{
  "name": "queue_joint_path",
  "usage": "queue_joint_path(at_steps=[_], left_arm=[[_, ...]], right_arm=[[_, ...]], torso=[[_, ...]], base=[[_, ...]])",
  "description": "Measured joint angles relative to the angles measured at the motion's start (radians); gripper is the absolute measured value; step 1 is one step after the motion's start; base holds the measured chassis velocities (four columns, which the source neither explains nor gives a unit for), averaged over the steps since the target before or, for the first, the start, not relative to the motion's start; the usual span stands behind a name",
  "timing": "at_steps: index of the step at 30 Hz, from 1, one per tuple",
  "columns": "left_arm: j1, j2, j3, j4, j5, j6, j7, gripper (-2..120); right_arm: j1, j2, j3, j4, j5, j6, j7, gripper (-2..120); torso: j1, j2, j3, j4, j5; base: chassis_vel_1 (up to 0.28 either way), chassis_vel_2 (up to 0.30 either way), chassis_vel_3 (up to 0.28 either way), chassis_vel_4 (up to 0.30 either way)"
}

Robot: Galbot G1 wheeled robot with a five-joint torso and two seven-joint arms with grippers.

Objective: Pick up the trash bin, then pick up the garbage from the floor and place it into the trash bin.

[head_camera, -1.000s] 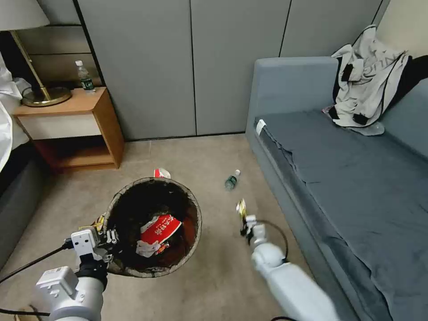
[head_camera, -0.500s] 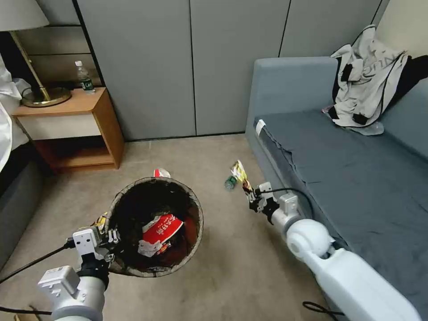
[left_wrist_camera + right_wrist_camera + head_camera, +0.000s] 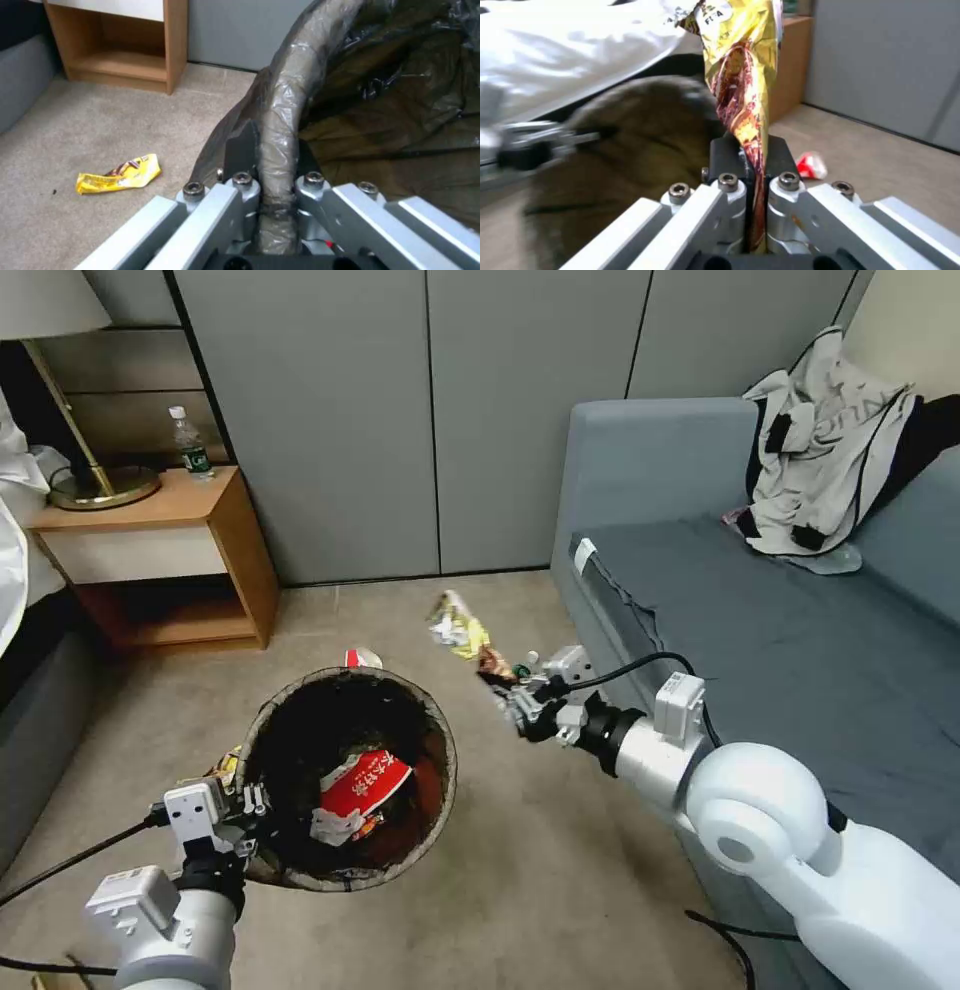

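Head view looks down on beige carpet between a wooden nightstand (image 3: 170, 560) and a grey-blue fabric sofa (image 3: 760, 630). The left tool (image 3: 245, 815) is clamped on the near rim of the round trash bin (image 3: 440, 750), held at the lower left; the left wrist view shows its dark pads pinching the rim, which is wrapped in crinkled, glossy brown-black plastic liner. Inside the bin lies a crushed red-and-white paper carton (image 3: 358, 790) printed with white characters too small to read. The right tool (image 3: 505, 690) hangs just right of the bin's far rim, closed on the bottom edge of a yellow snack wrapper (image 3: 458, 628), a crumpled foil packet standing up from the pads. In the right wrist view the wrapper (image 3: 742, 75) shows brown swirls and a white patch with letters like "FI A", only partly legible. A second yellow wrapper (image 3: 120, 178) lies flat on the carpet left of the bin, and a small red-and-white scrap (image 3: 363, 657) sits just beyond the bin's far rim. A clear bottle with a green label (image 3: 190, 445) stands on the nightstand.
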Motion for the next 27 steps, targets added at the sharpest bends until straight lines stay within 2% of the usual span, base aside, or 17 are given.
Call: queue_joint_path(at_steps=[4, 11, 14, 16, 27], left_arm=[[0.001, -0.003, 0.000, 0.000, 0.002, 0.000, 0.000, 3], [0.003, -0.009, 0.005, 0.000, 0.006, 0.001, 0.002, 3], [0.003, -0.010, 0.005, 0.000, 0.006, 0.001, 0.002, 3], [0.003, -0.011, 0.005, 0.000, 0.007, 0.001, 0.002, 3], [0.004, -0.016, 0.001, 0.000, 0.006, 0.001, 0.002, 3]], right_arm=[[0.013, 0.001, -0.047, 0.013, -0.005, -0.002, -0.007, 0], [0.048, 0.028, -0.210, 0.026, -0.051, -0.002, -0.005, 0], [0.054, 0.034, -0.230, 0.022, -0.058, -0.002, -0.002, 0], [0.075, 0.050, -0.279, 0.002, -0.074, -0.002, 0.004, 0], [0.109, 0.098, -0.368, -0.052, -0.096, 0.000, 0.053, 0]], torso=[[0.000, 0.000, 0.000, 0.0000, 0.0000], [0.000, 0.000, 0.000, 0.0000, -0.0001], [0.000, 0.000, 0.000, 0.0001, -0.0001], [0.000, 0.000, 0.000, 0.0001, -0.0001], [0.000, 0.000, 0.000, 0.0000, 0.0000]], base=[[0.000, 0.000, 0.000, 0.000], [0.000, 0.000, 0.000, 0.000], [0.000, 0.000, 0.000, 0.000], [0.000, 0.000, 0.000, 0.000], [0.000, 0.000, 0.000, 0.000]])
